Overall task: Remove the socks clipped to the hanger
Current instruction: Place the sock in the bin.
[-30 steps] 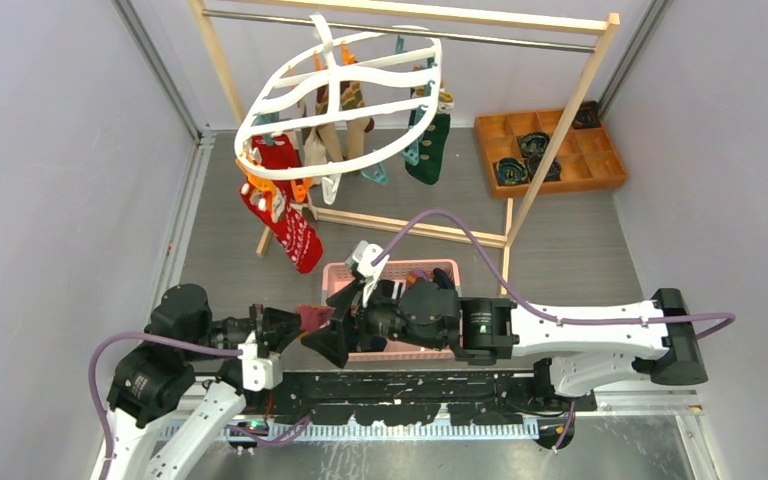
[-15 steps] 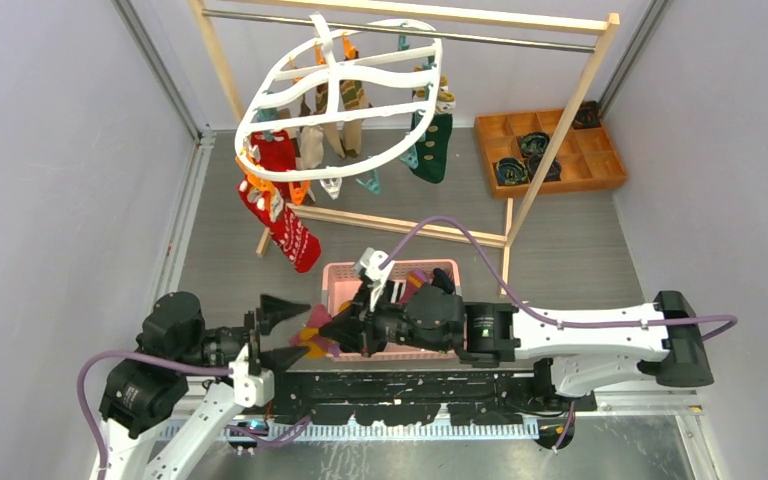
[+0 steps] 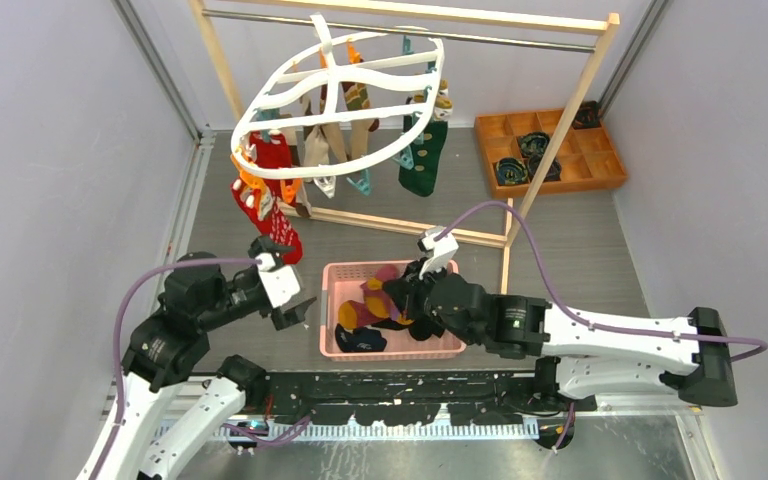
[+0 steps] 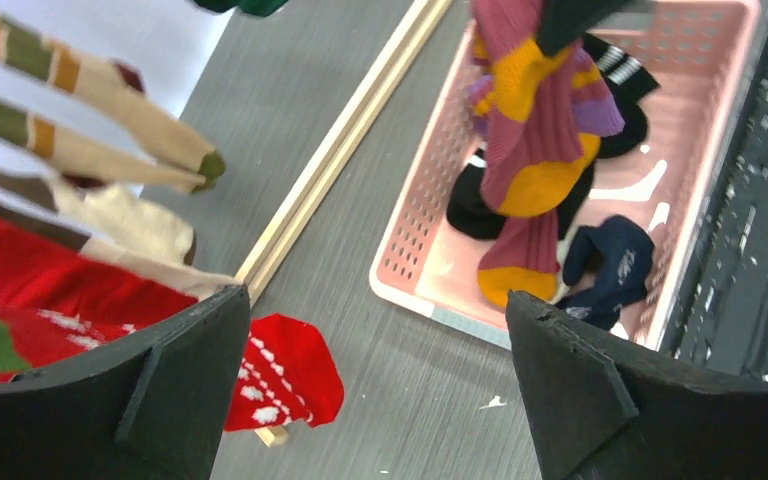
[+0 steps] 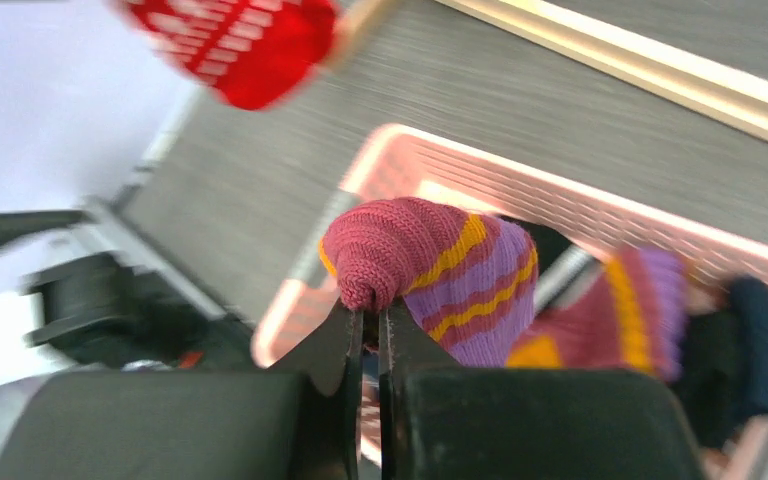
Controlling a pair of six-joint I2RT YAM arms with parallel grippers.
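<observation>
The right gripper (image 5: pixel 370 318) is pinched tight on a pink, purple and yellow striped knit sock (image 5: pixel 430 262) above the pink plastic basket (image 4: pixel 412 225). The left gripper (image 4: pixel 377 300) gapes wide, empty.

A robot test cell in a laboratory, not a home.

Plain grey walls (image 3: pixel 50 150) with aluminium posts (image 3: pixel 157 65) close in a grey table (image 3: pixel 580 250). The left arm (image 3: pixel 170 340) and the right arm (image 3: pixel 620 335), white and black with loose purple cables (image 3: pixel 498 204), are bolted on a black plate (image 3: pixel 410 385) at its near edge. The household things stand like props: a light wooden rack (image 3: pixel 572 105) carrying the hanger (image 3: pixel 290 175) with socks (image 3: pixel 422 165), a pink basket (image 3: pixel 326 310) and a wooden compartment tray (image 3: pixel 560 186).
</observation>
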